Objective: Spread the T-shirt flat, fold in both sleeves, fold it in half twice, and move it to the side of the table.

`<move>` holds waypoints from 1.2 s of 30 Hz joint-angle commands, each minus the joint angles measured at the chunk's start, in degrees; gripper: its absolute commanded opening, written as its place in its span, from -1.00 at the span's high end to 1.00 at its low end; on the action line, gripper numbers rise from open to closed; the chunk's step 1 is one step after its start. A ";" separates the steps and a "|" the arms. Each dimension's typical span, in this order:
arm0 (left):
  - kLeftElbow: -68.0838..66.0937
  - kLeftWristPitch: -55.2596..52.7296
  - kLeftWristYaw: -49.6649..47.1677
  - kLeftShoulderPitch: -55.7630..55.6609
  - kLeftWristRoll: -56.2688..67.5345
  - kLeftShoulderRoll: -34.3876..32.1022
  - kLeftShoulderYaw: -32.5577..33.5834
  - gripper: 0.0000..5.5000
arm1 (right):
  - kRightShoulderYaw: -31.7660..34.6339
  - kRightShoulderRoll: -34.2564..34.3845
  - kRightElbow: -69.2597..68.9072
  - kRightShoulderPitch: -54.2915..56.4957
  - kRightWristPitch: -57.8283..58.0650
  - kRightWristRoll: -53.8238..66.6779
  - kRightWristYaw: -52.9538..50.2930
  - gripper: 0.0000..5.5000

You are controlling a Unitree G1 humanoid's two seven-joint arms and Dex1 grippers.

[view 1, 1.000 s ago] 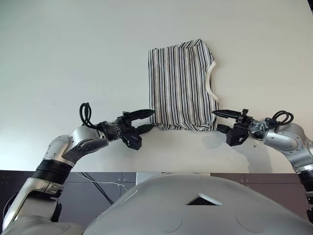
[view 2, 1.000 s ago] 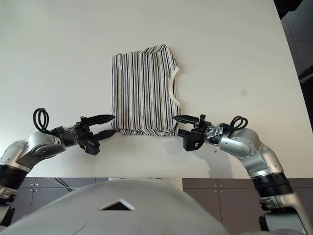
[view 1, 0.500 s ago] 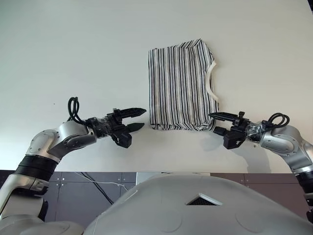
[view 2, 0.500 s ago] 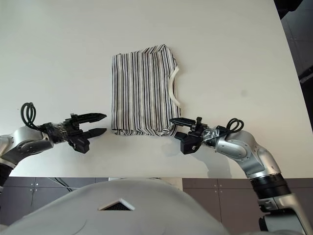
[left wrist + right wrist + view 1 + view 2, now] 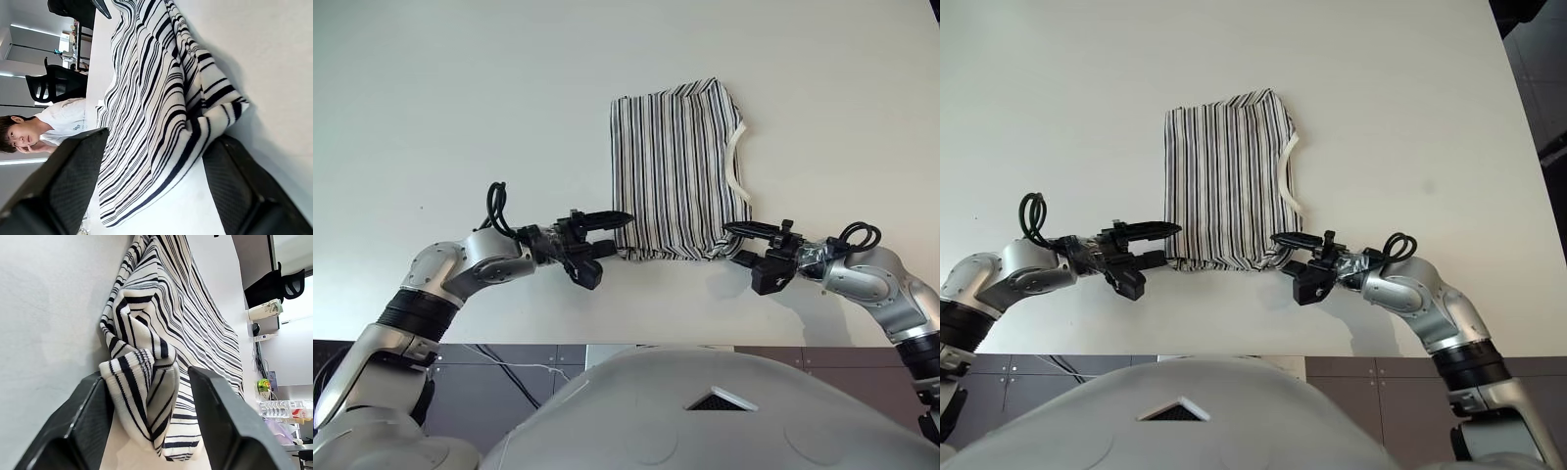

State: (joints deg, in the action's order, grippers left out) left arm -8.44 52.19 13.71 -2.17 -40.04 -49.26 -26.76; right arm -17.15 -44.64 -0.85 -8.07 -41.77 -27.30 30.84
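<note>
The striped T-shirt [image 5: 677, 171] lies folded into a tall rectangle on the white table [image 5: 460, 108], its white collar trim [image 5: 735, 162] along the right edge. My left gripper [image 5: 615, 236] is open at the shirt's near left corner. In the left wrist view that corner [image 5: 166, 117] bulges between the two fingers [image 5: 73, 181]. At the near right corner my right gripper [image 5: 732, 243] is open. The right wrist view has the bunched corner [image 5: 142, 362] sitting between its fingers [image 5: 220, 426]. Neither pair of fingers is shut on the cloth.
The table's front edge [image 5: 636, 344] runs nearer to me than both wrists. Bare tabletop stretches to the left [image 5: 431, 147] and right [image 5: 842, 127] of the shirt. Dark floor [image 5: 1538, 59] lies past the table's far right corner.
The left gripper drew back to the left, then came back in around the near left corner. The right gripper crept leftwards onto the near right corner. The shirt has not moved.
</note>
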 commanded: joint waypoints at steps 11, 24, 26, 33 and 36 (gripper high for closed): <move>-3.65 -3.08 9.31 5.68 3.20 -0.82 -3.93 0.47 | -0.69 0.42 0.72 1.17 0.94 -0.96 -1.06 0.05; -3.94 -3.68 13.54 5.31 9.07 0.12 -4.58 0.93 | -2.37 0.71 0.98 1.88 0.82 -0.47 -0.50 0.11; -3.95 -3.55 13.65 5.09 9.17 -0.01 -4.46 0.95 | -2.81 0.36 1.19 1.91 0.99 0.38 0.39 0.25; -3.70 -3.35 13.79 4.78 9.70 -0.41 -3.86 0.95 | -2.56 -0.28 1.59 2.02 1.11 1.36 2.13 0.79; -3.37 -3.51 13.68 4.93 10.09 -0.44 -3.54 0.96 | -2.33 -0.44 1.50 2.38 1.08 1.88 2.71 0.96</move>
State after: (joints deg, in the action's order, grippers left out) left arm -9.14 51.29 23.77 -0.33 -26.98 -49.35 -28.41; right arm -19.80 -44.09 0.57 -6.85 -41.13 -26.59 32.83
